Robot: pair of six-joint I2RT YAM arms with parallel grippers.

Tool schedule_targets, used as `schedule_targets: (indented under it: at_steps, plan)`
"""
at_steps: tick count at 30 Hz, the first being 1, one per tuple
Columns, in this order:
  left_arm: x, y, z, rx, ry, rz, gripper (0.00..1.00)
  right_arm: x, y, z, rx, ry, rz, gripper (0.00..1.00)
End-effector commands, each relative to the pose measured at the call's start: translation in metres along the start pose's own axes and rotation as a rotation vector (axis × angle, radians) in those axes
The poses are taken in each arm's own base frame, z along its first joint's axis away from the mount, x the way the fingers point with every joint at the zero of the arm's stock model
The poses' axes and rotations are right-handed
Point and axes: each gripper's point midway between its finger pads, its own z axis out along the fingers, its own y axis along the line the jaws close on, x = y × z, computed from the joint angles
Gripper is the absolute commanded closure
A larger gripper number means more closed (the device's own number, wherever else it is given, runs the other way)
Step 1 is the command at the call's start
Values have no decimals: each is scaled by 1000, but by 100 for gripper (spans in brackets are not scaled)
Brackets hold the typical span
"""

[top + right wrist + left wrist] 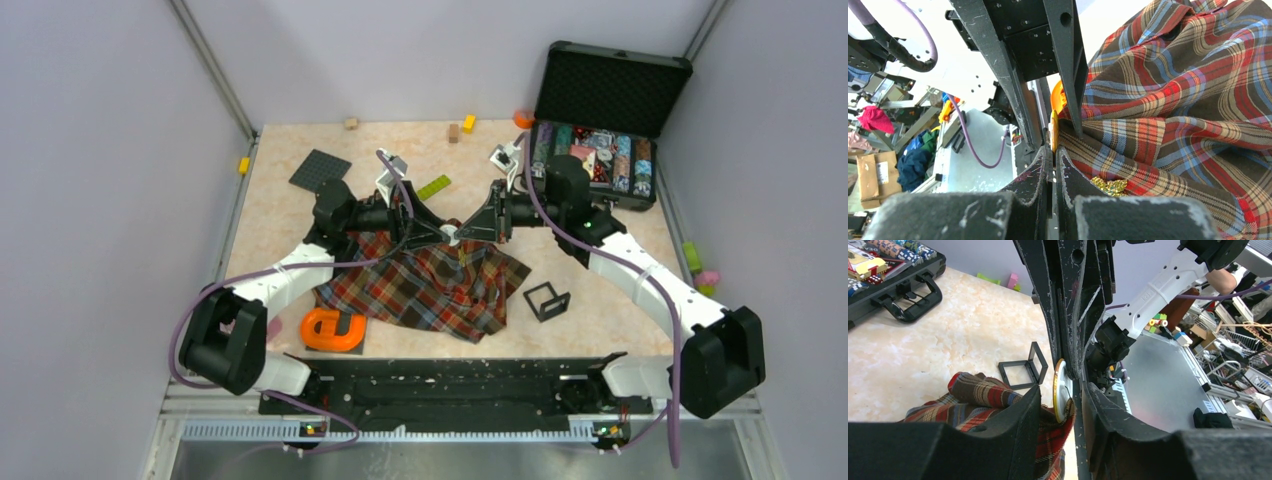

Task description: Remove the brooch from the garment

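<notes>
Brooch (450, 236) sat mid-frame in the top view, at the upper edge of the shirt (430, 290), where left gripper (436, 230) and right gripper (468, 230) met. Mid-frame in the left wrist view it stood edge-on between that gripper's parted fingers (1008, 435); whether they pinched cloth could not be told. In the right wrist view the right gripper was closed on its gold rim, mid-frame, so a straight pull with the shirt braced seemed best; no writing was legible.

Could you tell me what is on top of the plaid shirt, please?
A round brooch stands edge-on on a raised fold of the shirt, with the right pincer shut on it, and a gold trinket lies nearby. Folds of cloth hide the brooch's fastening.
</notes>
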Motion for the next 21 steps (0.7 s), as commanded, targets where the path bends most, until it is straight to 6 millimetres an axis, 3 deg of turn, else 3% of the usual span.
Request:
schedule_targets:
  at_steps: [1, 21]
  plan:
    - [-14, -9, -2, 11, -31, 72, 61, -14, 12, -1, -42, -17, -66, 100]
    - [-10, -2, -4, -14, -23, 77, 79, -16, 16, -1, -57, -24, -58, 100]
